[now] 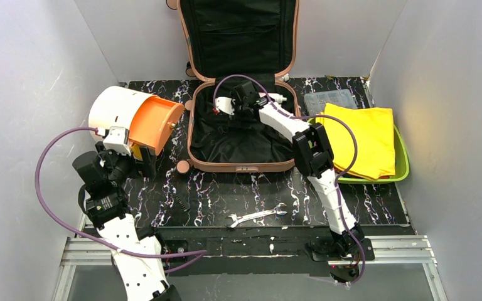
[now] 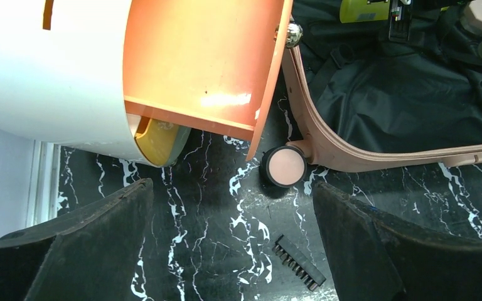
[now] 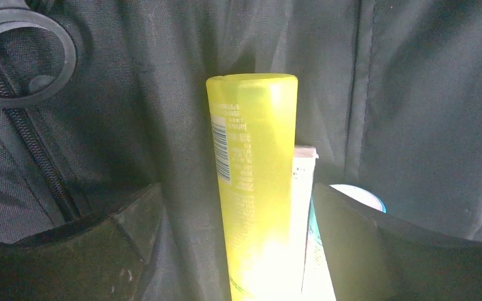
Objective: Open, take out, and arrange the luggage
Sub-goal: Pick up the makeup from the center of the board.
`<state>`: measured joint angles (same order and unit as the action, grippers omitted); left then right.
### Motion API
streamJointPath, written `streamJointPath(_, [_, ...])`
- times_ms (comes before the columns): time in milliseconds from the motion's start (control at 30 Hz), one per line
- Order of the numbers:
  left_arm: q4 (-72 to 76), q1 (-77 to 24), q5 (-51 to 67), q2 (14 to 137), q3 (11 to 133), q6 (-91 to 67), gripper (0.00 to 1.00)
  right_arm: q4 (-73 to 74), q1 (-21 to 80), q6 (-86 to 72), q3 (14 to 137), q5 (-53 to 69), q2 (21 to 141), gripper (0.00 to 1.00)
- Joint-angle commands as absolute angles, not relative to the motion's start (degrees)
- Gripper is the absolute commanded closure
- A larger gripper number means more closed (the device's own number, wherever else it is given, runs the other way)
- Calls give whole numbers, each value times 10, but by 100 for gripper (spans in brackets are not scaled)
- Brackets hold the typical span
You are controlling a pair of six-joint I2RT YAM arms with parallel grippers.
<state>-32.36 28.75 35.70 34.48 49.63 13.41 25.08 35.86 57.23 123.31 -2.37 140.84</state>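
**Bottle lined up, not yet gripped**

The luggage [image 1: 226, 145] lies open at the back middle of the table [image 1: 213, 194], its lid standing up against the rear wall. Our right gripper [image 3: 235, 200] is down inside it with its jaws spread wide. They straddle a yellow bottle [image 3: 251, 157] without pressing on it. Our left gripper [image 2: 232, 188] is likewise released and holds nothing. It hovers over bare table between the drum box [image 1: 132, 116] and the case's corner wheel [image 2: 283, 166].

We see three risks:
- A pale tube [image 3: 304, 188] sits tight against the bottle on the right finger's side. Closing now could catch both, or squeeze the tube and push the bottle askew.
- The bottle looks smooth and glossy, so a grip near its end may let it slide out on the lift.
- The loose black lining lies in folds around the fingers. It could be pinched along with the bottle and drag.

We also judge that a bump from the right arm on the way out could tip the propped lid.

The table is black with white marble veining and is fairly crowded. A wrench [image 1: 256, 216] lies near our bases and a small bit strip [image 2: 298, 262] just below the left gripper. On the right a green tray [image 1: 403, 157] holds a yellow cloth [image 1: 361, 138], with a clear box [image 1: 329, 100] behind it. Plain pale walls close in on the left, right and rear, so the room to swing is narrow.
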Motion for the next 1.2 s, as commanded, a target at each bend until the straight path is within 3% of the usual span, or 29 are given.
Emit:
streamJointPath(0, [-300, 305, 390, 349, 492, 111, 2, 267, 336, 587, 1247, 21, 1432, 5])
streamJointPath(200, [-302, 321, 395, 354, 500, 103, 2, 380, 314, 533, 1364, 90, 1485, 16])
streamJointPath(367, [-292, 329, 401, 352, 491, 96, 2, 396, 284, 465, 1351, 141, 1475, 21])
streamJointPath(467, [-290, 333, 407, 352, 492, 91, 2, 393, 253, 390, 1356, 184, 1473, 34])
streamJointPath(600, [-287, 338, 417, 352, 492, 84, 2, 377, 216, 311, 1349, 288, 1454, 61])
streamJointPath(667, [-285, 342, 423, 350, 489, 80, 2, 370, 213, 299, 1336, 317, 1433, 66])
streamJointPath(967, [-278, 357, 439, 338, 478, 70, 2, 324, 237, 293, 1267, 348, 1312, 64])
streamJointPath(1067, [-276, 359, 442, 336, 476, 69, 2, 325, 250, 311, 1249, 317, 1292, 42])
streamJointPath(1167, [-274, 362, 445, 336, 474, 67, 2, 305, 253, 323, 1223, 271, 1287, 34])
